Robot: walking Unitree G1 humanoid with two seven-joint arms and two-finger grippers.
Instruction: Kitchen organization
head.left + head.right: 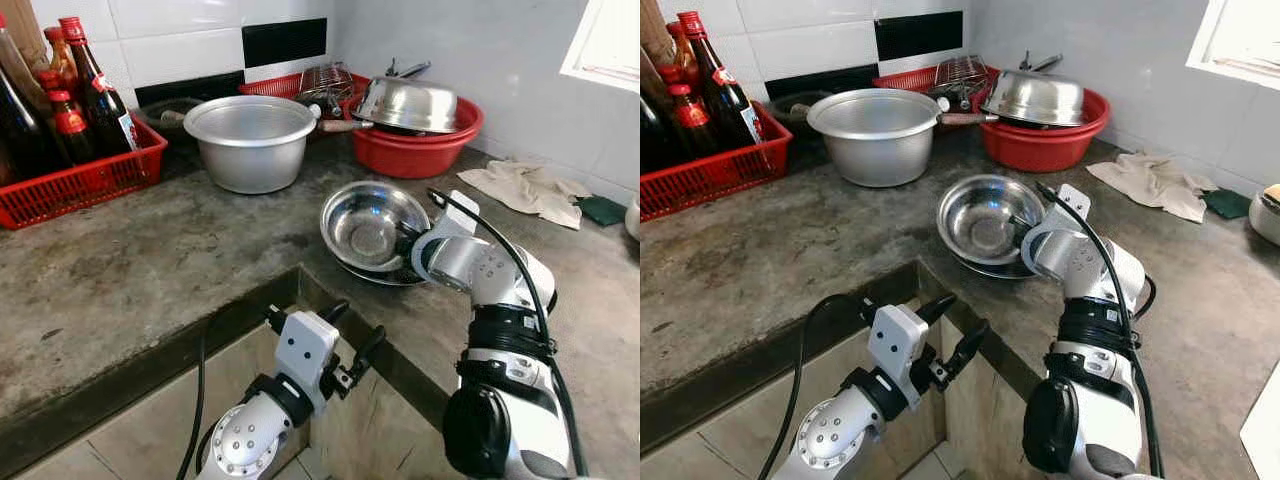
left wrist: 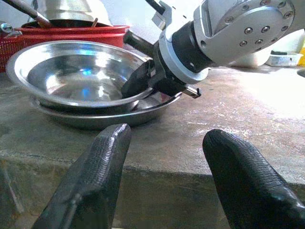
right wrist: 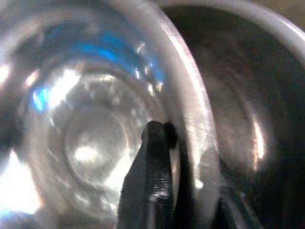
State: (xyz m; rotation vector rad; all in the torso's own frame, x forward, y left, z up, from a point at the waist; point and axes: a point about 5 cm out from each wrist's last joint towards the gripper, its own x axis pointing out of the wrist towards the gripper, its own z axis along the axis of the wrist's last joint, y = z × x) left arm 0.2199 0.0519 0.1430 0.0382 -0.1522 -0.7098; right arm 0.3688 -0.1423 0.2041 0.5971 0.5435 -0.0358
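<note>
Steel bowl (image 1: 372,226) lies nested, tilted, in a plate (image 1: 385,272) at the bench (image 1: 150,270) corner | its near rim is pinched by the right hand (image 1: 1018,228), seemingly for lifting | left hand (image 1: 345,335) is held spread below the edge, empty.

Concrete counter (image 1: 150,260), pot (image 1: 250,140), basin (image 1: 415,150), cloth (image 1: 530,188)

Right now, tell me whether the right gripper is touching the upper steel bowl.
Touching. In the right wrist view, the right gripper pinches the upper steel bowl's rim, one finger inside it.
</note>
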